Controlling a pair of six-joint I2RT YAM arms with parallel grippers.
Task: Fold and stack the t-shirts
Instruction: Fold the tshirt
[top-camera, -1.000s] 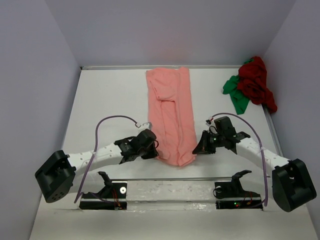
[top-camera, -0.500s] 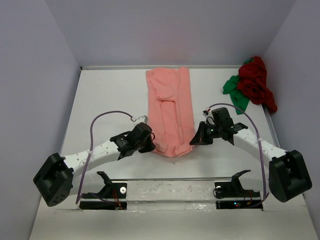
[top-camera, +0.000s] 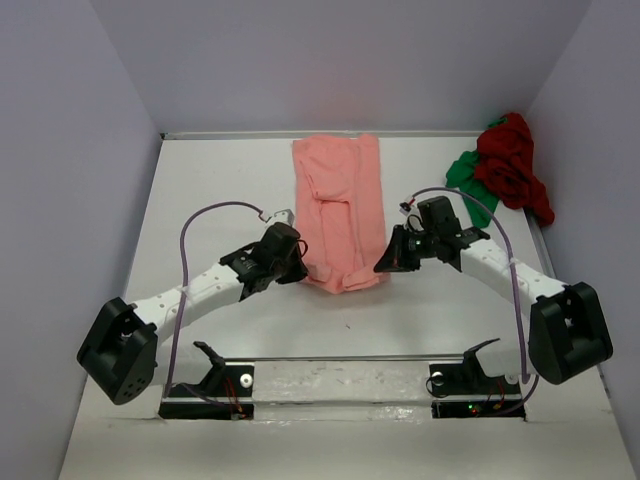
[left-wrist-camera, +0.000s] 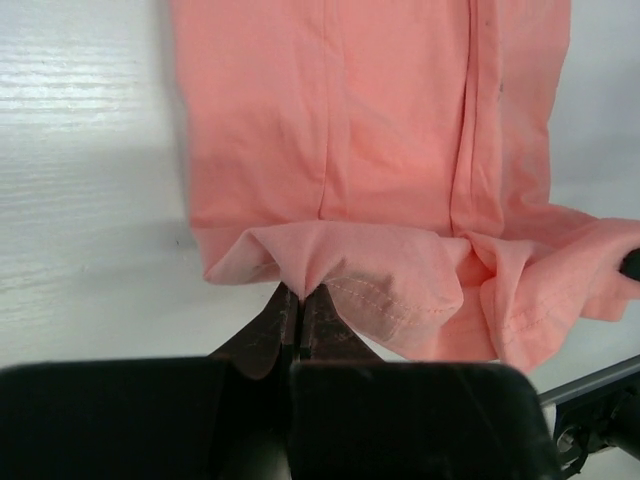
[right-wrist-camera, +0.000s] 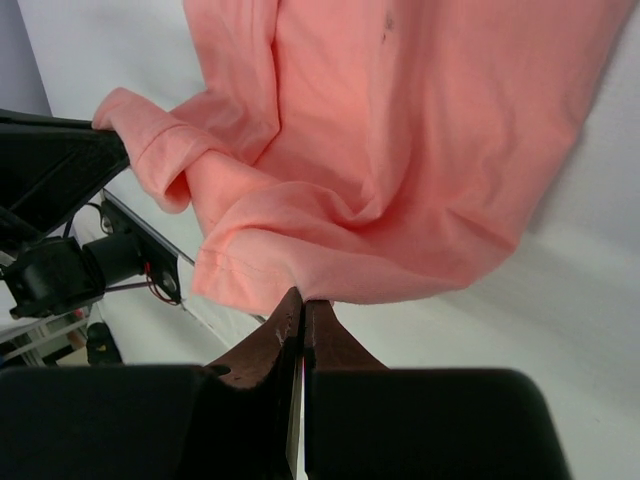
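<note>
- Now the left arm (top-camera: 200, 292) is stretching low from its base at the near left, slanting forward and inward over the white table (top-camera: 220, 190).
- The left gripper (top-camera: 300, 268) is pinching the near left corner of the salmon-pink t-shirt (top-camera: 340, 195), its fingers pressed together on a fold of hem.
- The right arm (top-camera: 500, 270) is mirroring it from the near right, bending at the elbow and angling inward.
- The right gripper (top-camera: 385, 265) is clamping the shirt's near right corner, its fingers closed on the stitched hem.
- The salmon-pink t-shirt is lying as a long narrow strip along the table's middle, its near end bunching between the two grippers.
- The dark red t-shirt (top-camera: 510, 160) and the bright green t-shirt (top-camera: 468, 185) are sitting crumpled together at the far right, close to the right arm.
</note>
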